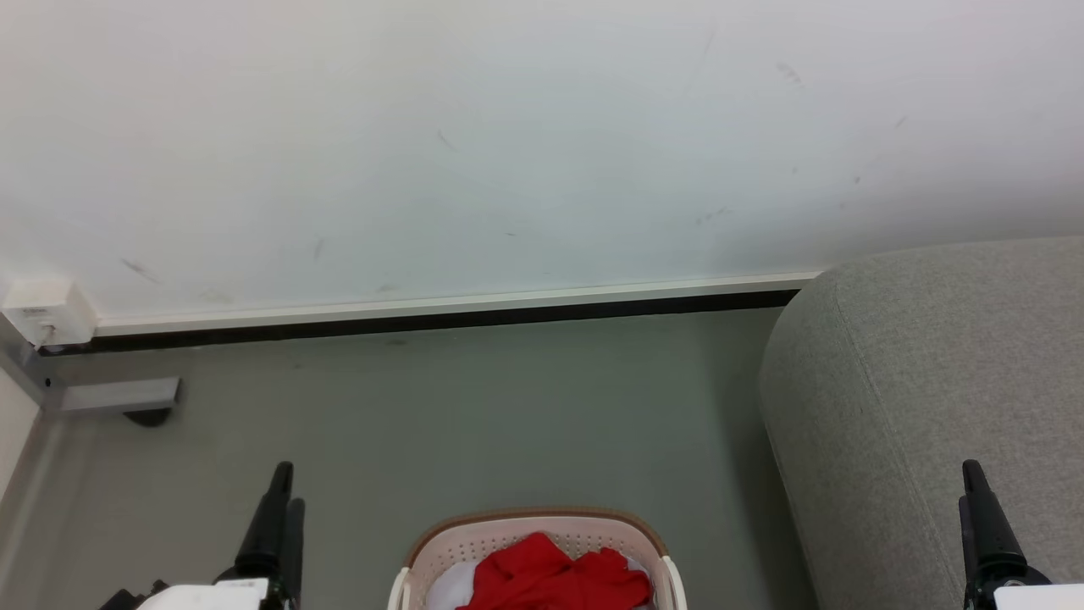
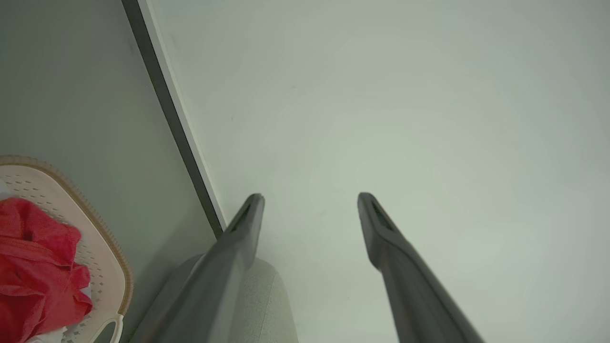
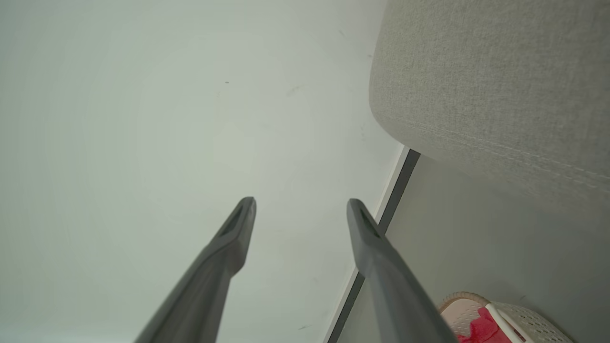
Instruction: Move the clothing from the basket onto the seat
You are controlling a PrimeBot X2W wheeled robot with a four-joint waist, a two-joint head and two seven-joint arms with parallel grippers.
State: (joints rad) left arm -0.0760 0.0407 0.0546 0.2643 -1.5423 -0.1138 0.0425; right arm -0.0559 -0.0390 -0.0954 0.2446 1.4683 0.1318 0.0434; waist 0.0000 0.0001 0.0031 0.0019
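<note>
The cream basket (image 1: 440, 546) with a brown rim stands on the floor at the bottom middle of the head view, with crumpled red clothing (image 1: 555, 576) and a bit of white fabric inside. The grey sofa seat (image 1: 923, 381) fills the right side. My left gripper (image 1: 284, 487) rises at the lower left, left of the basket; its wrist view shows it open (image 2: 310, 202) and empty, with the basket (image 2: 102, 247) and red clothing (image 2: 38, 267) at the lower left. My right gripper (image 1: 972, 487) stands in front of the sofa, open (image 3: 300, 207) and empty, the sofa (image 3: 495, 85) at the upper right.
A pale wall (image 1: 508, 144) with a white and dark skirting strip (image 1: 440, 309) runs behind the grey floor (image 1: 474, 415). A white socket box (image 1: 47, 312) and a grey bracket (image 1: 118, 394) sit at the far left by the wall.
</note>
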